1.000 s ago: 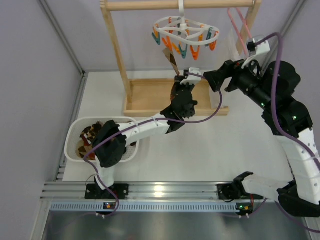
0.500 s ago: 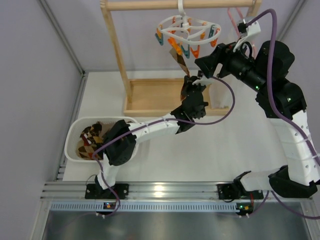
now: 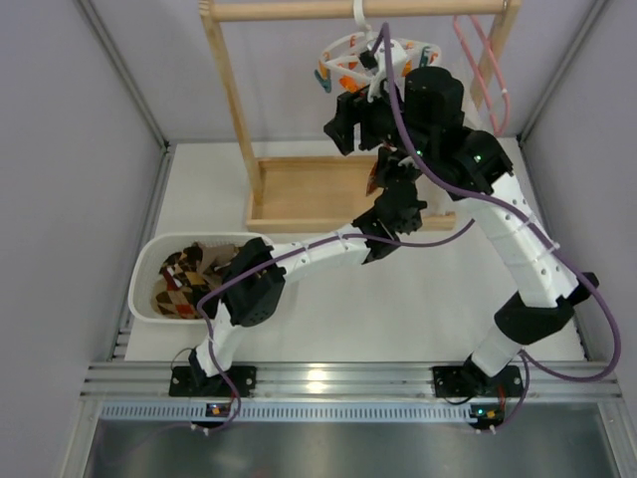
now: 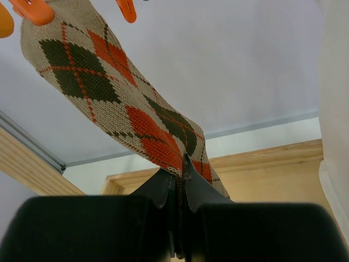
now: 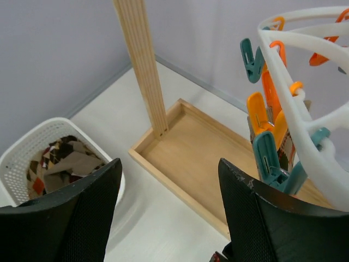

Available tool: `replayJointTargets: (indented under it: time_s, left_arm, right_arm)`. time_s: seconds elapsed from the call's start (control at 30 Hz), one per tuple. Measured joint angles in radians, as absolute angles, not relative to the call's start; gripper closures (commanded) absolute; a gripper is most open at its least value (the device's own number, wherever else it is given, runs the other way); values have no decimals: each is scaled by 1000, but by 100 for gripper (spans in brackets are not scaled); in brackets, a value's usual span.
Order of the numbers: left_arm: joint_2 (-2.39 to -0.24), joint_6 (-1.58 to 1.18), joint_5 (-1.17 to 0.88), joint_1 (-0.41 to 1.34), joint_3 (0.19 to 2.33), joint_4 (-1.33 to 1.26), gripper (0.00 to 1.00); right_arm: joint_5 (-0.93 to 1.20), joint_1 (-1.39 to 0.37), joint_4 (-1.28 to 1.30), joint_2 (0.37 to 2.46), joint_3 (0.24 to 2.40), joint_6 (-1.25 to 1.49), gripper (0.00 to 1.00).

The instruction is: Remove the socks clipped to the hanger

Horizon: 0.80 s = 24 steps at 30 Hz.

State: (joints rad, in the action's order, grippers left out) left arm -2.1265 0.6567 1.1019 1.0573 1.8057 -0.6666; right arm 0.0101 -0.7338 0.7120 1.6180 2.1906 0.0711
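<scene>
Left gripper (image 4: 180,170) pinched tight on lower end of sock (image 4: 109,93). Sock clipped at 11 o'clock by orange pin (image 4: 32,10). Right gripper (image 5: 169,164) wide, empty; hanger (image 5: 290,90) at 2 o'clock.

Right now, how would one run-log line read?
left gripper: shut on sock | sock: top clipped by orange clothespin | right gripper: open, beside hanger | basket: holds socks

Right arm (image 3: 503,214) seemingly hides the middle of the hanger (image 3: 338,46).
</scene>
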Motion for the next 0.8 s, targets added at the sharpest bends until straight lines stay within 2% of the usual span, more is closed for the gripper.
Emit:
replayJointTargets:
  time_s: [0.13, 0.33, 0.63, 0.8]
  left_arm:
    - [-2127, 654, 1095, 1055, 1800, -667, 100]
    - [-2115, 613, 1074, 1029, 1701, -673, 100]
    - [-2020, 495, 1021, 962, 1542, -671, 100]
    - [-1977, 462, 983, 960, 1526, -673, 100]
  right_arm:
    - [-47, -734, 719, 1697, 2248, 26, 37]
    - [-59, -669, 699, 1729, 2313, 3, 37]
    - [41, -483, 673, 1729, 2315, 91, 38]
    - [100, -448, 641, 1745, 2315, 105, 41]
